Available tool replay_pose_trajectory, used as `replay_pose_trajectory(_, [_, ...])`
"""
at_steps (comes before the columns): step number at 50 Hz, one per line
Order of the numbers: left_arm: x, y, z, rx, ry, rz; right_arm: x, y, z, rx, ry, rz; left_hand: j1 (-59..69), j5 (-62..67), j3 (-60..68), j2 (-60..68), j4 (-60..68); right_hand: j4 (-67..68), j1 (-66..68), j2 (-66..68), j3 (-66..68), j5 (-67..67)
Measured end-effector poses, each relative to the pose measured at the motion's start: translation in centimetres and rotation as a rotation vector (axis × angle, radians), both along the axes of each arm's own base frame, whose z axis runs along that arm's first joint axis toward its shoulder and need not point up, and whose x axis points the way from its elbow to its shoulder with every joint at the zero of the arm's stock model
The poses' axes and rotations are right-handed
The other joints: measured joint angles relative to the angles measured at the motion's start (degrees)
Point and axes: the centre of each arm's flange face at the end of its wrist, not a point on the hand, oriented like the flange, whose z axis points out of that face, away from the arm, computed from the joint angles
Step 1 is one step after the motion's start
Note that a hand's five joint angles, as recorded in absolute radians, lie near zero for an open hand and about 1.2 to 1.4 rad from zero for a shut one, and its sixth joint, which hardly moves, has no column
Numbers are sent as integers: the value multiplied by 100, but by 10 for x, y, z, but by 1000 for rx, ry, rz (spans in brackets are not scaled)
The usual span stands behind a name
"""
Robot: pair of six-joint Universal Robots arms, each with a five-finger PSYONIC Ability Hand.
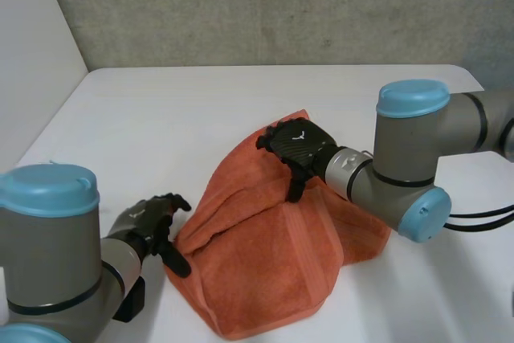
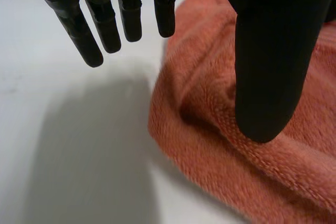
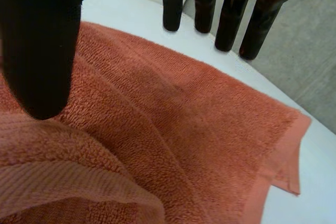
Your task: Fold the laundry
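One orange towel (image 1: 265,263) lies rumpled on your white surface (image 1: 161,110), its folding judged barely begun. Two hands attend it: the left hand (image 1: 148,221) at its left edge, the right hand (image 1: 299,149) atop its far part.
Left wrist view: fingers (image 2: 105,24) released, thumb over the towel (image 2: 210,145).
Right wrist view: fingers (image 3: 231,14) released above the towel (image 3: 184,129).

Plain orange towel (image 1: 273,255), white table (image 1: 185,110)
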Motion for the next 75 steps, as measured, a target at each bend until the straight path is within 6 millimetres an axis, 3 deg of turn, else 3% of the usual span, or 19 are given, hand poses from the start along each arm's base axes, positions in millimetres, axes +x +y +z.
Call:
replay_pose_trajectory(5, [-4, -1, -7, 4, -7, -8, 6, -1, -8, 5, 2, 10, 1502, 1422, 1464, 1469, 1427, 1898, 1724, 1916, 1889, 1774])
replay_pose_trajectory(9, [-7, -7, -6, -30, 2, -5, 10, -4, -13, 5, 1, 14, 1502, 1422, 1464, 1469, 1427, 3154, 2769, 3176, 3133, 3026])
replay_pose_trajectory(10, [-8, -9, -5, -42, 6, -4, 10, -4, -13, 4, 0, 14, 2619, 2627, 2637, 2640, 2639, 3154, 2769, 3176, 3133, 3026])
replay_pose_trajectory(11, [-8, -9, -5, -42, 6, -4, 10, -4, -13, 4, 0, 14, 2619, 2627, 2637, 2640, 2639, 3154, 2769, 3176, 3133, 3026])
replay_pose_trajectory(14, [-13, -21, 5, -120, 33, 9, 15, -13, -13, -12, -11, 5, 3981, 3936, 3936, 3942, 3941, 4657, 3968, 4648, 4608, 4527])
replay_pose_trajectory(17, [-20, -36, 21, -203, 67, 16, 19, -23, -6, -46, -30, -18, 4436, 4420, 4420, 4470, 4426, 4837, 4022, 4796, 4782, 4679])
replay_pose_trajectory(21, [-34, -60, 56, -352, 104, 5, 24, -48, 29, -151, -105, -109, 4695, 4770, 4811, 4819, 4812, 4850, 4022, 4796, 4787, 4679])
replay_pose_trajectory(22, [-39, -68, 70, -413, 109, -3, 24, -57, 48, -196, -148, -152, 4735, 4842, 4886, 4895, 4891, 4851, 4022, 4796, 4787, 4679])
replay_pose_trajectory(26, [-50, -86, 114, -594, 98, -29, 19, -66, 97, -275, -262, -233, 4786, 4910, 4981, 4993, 4988, 4806, 3990, 4755, 4742, 4650])
replay_pose_trajectory(28, [-52, -89, 122, -628, 92, -32, 18, -66, 105, -281, -282, -243, 4786, 4910, 4989, 5002, 4993, 4569, 3767, 4452, 4517, 4462])
replay_pose_trajectory(31, [-54, -92, 138, -702, 56, -41, 10, -54, 120, -244, -309, -251, 4786, 4942, 4999, 5014, 5000, 1318, 1051, 1267, 1291, 1330])
replay_pose_trajectory(38, [-42, -80, 94, -571, -8, -49, -2, -24, 78, -67, -208, -199, 4719, 4795, 4786, 4715, 4787, 405, 505, 473, 422, 411])
replay_pose_trajectory(41, [-36, -71, 77, -509, -19, -47, -3, -18, 63, -20, -179, -180, 3955, 4069, 3959, 3959, 3958, 404, 505, 473, 422, 411])
replay_pose_trajectory(43, [-30, -61, 63, -450, -20, -44, -3, -14, 46, 28, -150, -160, 2028, 2168, 2191, 2112, 2179, 404, 505, 473, 422, 411])
replay_pose_trajectory(45, [-25, -51, 54, -405, -17, -40, -2, -12, 31, 69, -128, -142, 1645, 1648, 1652, 1651, 1659, 404, 505, 473, 422, 411])
replay_pose_trajectory(50, [-13, -25, 43, -297, 6, -23, 3, -7, -2, 168, -77, -101, -356, -306, -295, -296, -304, 408, 505, 473, 423, 413])
replay_pose_trajectory(58, [-1, -4, 47, -219, 39, -1, 11, -12, -32, 214, -54, -88, -784, -767, -818, -830, -825, 1833, 1622, 1860, 1818, 1709])
replay_pose_trajectory(70, [3, 8, 48, -201, 35, -12, 19, -28, -35, 158, -87, -99, -815, -786, -847, -859, -851, 4839, 3929, 4796, 4781, 4521])
replay_pose_trajectory(75, [0, 12, 42, -183, 28, -25, 17, -32, -6, 84, -121, -135, -792, -767, -775, -769, -787, 4853, 3929, 4796, 4785, 4521])
